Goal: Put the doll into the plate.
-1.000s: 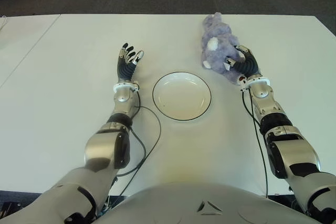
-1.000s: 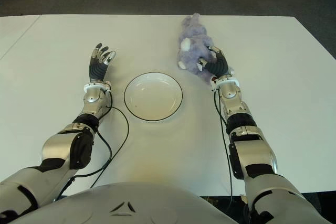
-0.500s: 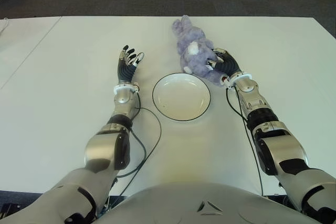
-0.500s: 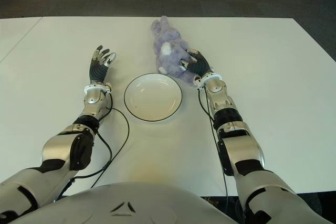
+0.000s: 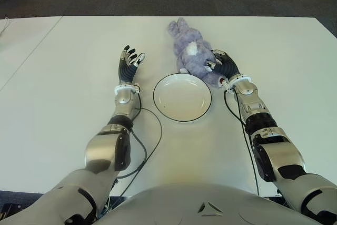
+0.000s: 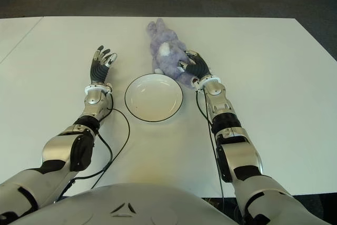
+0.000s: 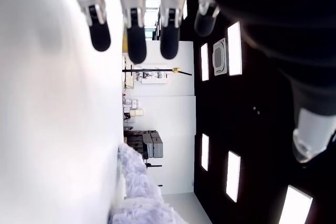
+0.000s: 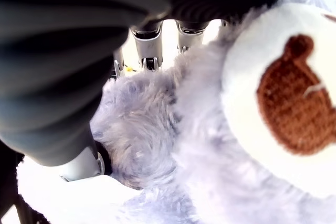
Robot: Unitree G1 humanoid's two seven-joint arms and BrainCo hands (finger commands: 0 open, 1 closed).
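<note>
Right hand [image 5: 225, 67] with fingers clamped on the purple plush doll [image 5: 192, 52], just beyond the white plate [image 5: 182, 96] toward the worktop's [image 5: 63, 77] far edge, left hand [image 5: 128, 62] beside the plate's left, fingers apart and empty

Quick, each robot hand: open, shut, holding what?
Left robot hand: open, holding nothing.
Right robot hand: shut on the doll, beside the plate.

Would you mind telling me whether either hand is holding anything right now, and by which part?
The right hand grips the purple plush doll by its lower body, just beyond the plate. The left hand holds nothing, fingers spread.
</note>
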